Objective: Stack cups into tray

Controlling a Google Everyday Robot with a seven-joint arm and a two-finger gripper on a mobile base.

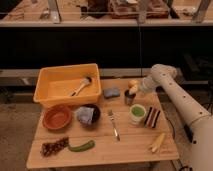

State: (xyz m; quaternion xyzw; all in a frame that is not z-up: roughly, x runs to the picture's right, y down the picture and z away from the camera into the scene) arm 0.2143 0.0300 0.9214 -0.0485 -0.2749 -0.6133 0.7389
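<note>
The yellow-orange tray stands at the table's back left with a brush lying inside it. A narrow dark grey cup stands upright right of the table's middle. My gripper reaches in from the right on the white arm and sits right at this cup's top. I cannot tell whether it touches the cup. The pale green cup stands upright just in front of the dark one, apart from the gripper.
An orange-brown bowl and a dark bowl with a grey cloth sit in front of the tray. A blue sponge, fork, striped sponge, banana, green vegetable and brown snack lie around.
</note>
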